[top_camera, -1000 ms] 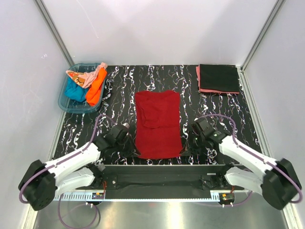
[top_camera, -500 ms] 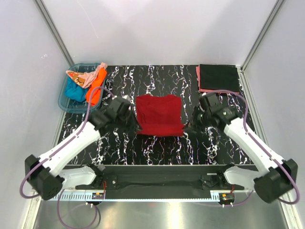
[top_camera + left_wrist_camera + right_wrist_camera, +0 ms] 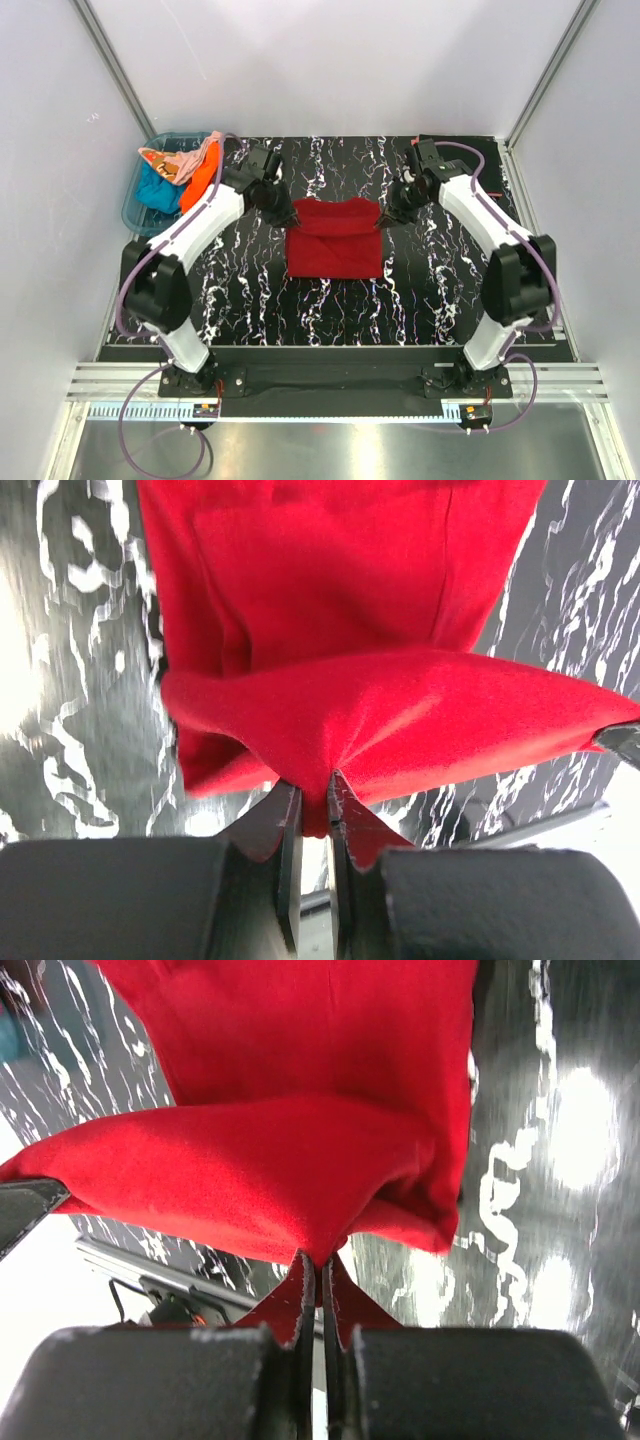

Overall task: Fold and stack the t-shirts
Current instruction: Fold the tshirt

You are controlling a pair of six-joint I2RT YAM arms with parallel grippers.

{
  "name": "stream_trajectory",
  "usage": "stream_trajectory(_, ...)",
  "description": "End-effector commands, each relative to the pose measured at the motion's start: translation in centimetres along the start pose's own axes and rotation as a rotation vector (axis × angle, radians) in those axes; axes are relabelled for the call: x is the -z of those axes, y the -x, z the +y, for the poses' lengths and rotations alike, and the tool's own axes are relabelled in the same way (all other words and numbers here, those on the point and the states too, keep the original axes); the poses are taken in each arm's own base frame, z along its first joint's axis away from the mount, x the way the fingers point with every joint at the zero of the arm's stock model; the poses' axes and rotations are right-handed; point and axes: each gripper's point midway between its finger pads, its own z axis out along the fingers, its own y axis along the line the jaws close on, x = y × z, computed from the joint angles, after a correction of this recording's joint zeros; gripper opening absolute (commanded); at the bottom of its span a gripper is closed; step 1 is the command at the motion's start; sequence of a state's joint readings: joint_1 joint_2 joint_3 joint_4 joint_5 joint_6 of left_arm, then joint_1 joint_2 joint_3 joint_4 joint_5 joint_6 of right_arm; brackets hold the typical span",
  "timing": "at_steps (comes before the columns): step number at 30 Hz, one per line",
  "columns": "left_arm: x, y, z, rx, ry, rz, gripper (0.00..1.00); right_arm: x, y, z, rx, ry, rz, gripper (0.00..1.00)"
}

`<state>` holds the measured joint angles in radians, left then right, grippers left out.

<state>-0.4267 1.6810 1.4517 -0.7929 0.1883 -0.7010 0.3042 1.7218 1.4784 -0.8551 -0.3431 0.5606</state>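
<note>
- Top external view: the dark red cloth t-shirt (image 3: 334, 250) lies folded double in the middle of the black white-veined surface (image 3: 330, 310). The left hand (image 3: 289, 213) and right hand (image 3: 384, 214) each pinch 1 far corner of its upper layer.
- If the 2 hands release unevenly, that layer could land skewed or bunched.
- The right arm reaches just beside the folded black cloth t-shirt (image 3: 480, 165) at the far right, so a low withdrawal might drag it.
- The blue translucent plastic tub (image 3: 133, 216) of unfolded shirts sits well apart at the far left.
- Left wrist view: the left hand (image 3: 312, 792) is nearly closed, with only a thin tuck of dark red cloth (image 3: 400, 710) between its fingers. So small a bite could slip out early, or snag as the fingers part.
- Right wrist view: the right hand (image 3: 321, 1266) is clamped tight on a similar thin pinch of the cloth (image 3: 300, 1170). Cloth caught here could lift the fold open on retreat.
- No brand, label or writing can be read in any view.
</note>
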Motion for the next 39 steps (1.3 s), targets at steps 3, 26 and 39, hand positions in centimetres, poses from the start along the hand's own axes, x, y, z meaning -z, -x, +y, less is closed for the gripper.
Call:
stream_trajectory(3,-0.7,4.3,-1.7,-0.037,-0.072,-0.037,0.13,-0.4,4.6,2.1,0.069,0.085,-0.028,0.00)
stream_trajectory(26,-0.4,16.9,-2.2,-0.096,-0.266,-0.341,0.51,-6.8,18.2,1.0,0.157,0.029,-0.146,0.54)
stream_trajectory(39,-7.4,8.2,-6.5,-0.010,-0.623,-0.146,0.39,-10.3,9.9,3.8,0.088,0.367,-0.016,0.27)
